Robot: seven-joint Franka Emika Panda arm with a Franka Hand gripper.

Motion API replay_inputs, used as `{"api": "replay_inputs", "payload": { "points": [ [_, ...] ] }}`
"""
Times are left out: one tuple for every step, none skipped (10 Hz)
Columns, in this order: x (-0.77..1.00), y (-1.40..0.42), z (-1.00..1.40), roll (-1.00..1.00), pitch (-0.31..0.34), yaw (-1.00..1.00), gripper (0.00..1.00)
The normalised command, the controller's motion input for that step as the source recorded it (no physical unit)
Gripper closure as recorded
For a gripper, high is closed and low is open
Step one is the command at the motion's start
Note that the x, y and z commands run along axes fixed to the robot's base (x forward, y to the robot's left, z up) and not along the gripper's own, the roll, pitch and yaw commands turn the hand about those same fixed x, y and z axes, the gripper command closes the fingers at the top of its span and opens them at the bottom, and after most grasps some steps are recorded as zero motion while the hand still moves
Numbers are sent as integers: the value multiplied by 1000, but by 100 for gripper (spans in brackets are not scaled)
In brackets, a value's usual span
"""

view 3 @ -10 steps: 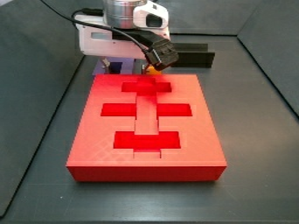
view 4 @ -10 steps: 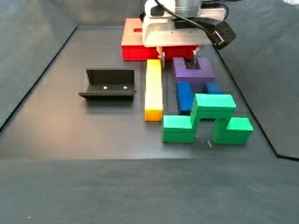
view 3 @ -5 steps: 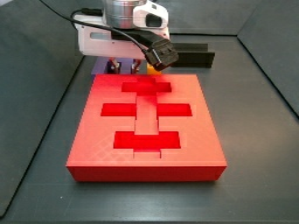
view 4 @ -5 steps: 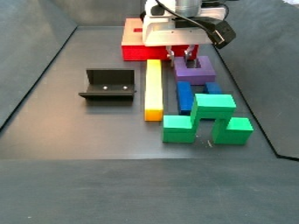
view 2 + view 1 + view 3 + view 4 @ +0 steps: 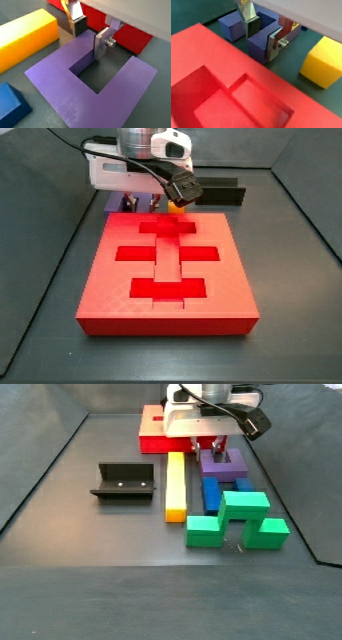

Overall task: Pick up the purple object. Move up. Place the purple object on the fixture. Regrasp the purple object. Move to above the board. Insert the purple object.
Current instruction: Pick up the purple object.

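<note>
Two silver fingers (image 5: pixel 103 43) of the gripper (image 5: pixel 89 31) straddle one prong of the purple object (image 5: pixel 93 85), jaws closed on it, pads pressing it. Purple object lies flat on the desk (image 5: pixel 94 524) between board (image 5: pixel 163 431) and blue block (image 5: pixel 222 492). Arm housing hides most of it in a side view (image 5: pixel 130 201).

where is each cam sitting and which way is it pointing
Wrist view: on the wrist, looking down past the fingers at the purple object and board.
Wrist view: on the wrist, looking down at the purple object; gripper straddles one prong.
Side view: beyond the board, facing the arm.
Side view: opposite end, facing the fixture and blocks.
All show the gripper.
</note>
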Motion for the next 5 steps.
{"api": "replay_inputs", "payload": {
  "points": [
    [0,0,0,0,0,0,100],
    [0,0,0,0,0,0,100],
    [0,0,0,0,0,0,100],
    [0,0,0,0,0,0,100],
    [0,0,0,0,0,0,100]
  ]
}}
